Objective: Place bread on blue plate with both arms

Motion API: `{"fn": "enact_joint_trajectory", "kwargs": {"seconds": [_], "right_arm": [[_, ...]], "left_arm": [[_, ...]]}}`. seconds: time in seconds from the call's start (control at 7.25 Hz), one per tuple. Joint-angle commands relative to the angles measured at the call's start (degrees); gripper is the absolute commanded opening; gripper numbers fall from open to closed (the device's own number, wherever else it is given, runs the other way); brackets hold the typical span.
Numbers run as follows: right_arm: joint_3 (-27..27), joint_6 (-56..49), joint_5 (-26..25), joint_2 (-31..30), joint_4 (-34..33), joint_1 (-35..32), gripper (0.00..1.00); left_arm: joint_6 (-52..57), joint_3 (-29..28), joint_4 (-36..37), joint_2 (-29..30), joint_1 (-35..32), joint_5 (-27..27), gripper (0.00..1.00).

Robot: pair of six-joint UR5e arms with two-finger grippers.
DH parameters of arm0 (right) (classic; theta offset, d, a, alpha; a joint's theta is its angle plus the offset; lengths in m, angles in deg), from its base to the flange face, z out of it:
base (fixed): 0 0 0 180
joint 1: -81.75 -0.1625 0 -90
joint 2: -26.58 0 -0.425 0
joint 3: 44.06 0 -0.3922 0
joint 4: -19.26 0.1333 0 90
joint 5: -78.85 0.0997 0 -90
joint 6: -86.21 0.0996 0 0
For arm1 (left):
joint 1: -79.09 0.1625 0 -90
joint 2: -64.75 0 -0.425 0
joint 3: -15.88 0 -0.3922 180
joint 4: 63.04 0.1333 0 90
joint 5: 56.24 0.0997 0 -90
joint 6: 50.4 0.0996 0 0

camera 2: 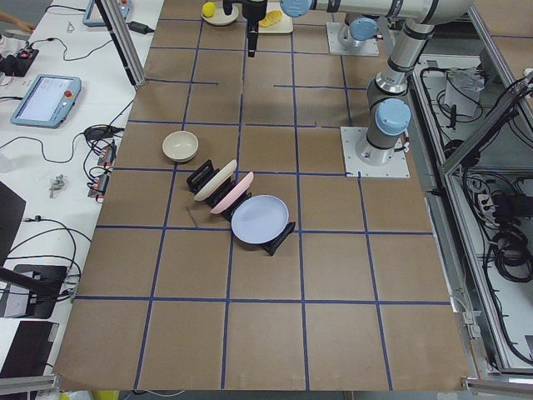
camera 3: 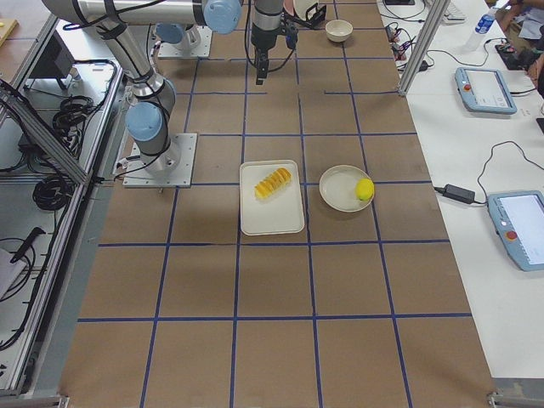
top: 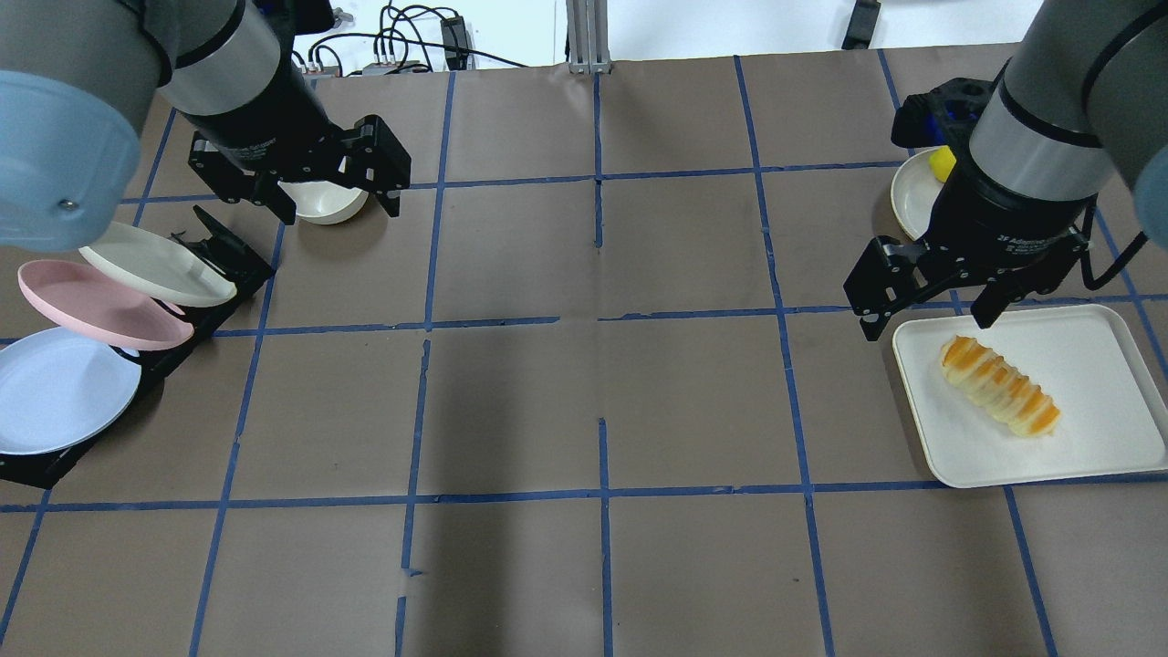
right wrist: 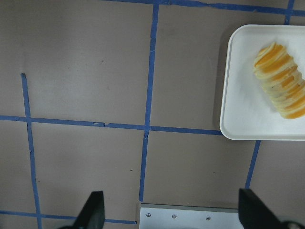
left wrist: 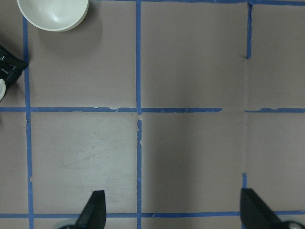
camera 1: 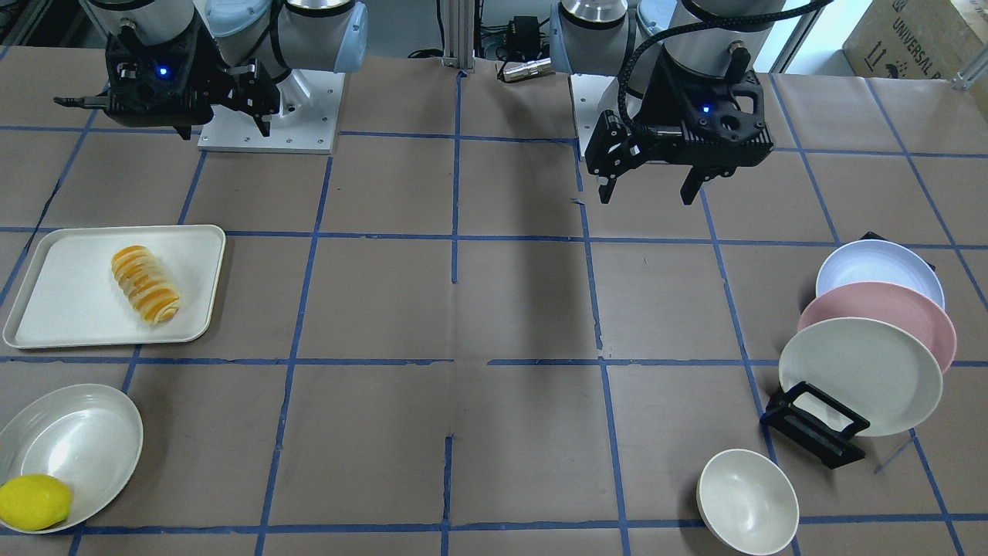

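Orange-cream striped toy loaf (camera 1: 145, 283): lying on cream rectangular tray (camera 1: 54, 309). Pale blue round plate (camera 1: 876, 262): leaning in black rack (camera 1: 818, 432). Left gripper (camera 1: 646, 193), right gripper (top: 926, 324): both released, empty.

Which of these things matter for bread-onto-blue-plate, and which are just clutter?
Job: bread, blue plate, left claw, right claw.
Lying about: tray under the bread, lemon, dish, pink plate, cream plate, rack, small bowl.
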Motion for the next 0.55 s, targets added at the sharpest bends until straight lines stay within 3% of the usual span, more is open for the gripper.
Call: {"fn": "enact_joint_trajectory", "kwargs": {"seconds": [0.0,0.41], "right_arm": [[0.0,0.0,0.0,0.0,0.0,0.0,1.00],[0.0,0.0,0.0,0.0,0.0,0.0,1.00]], "left_arm": [[1.0,0.6,-0.2,-0.6,0.6,0.5,1.00],[14.7,0.6,-4.6,-4.3,9.1,0.5,1.00]]}}
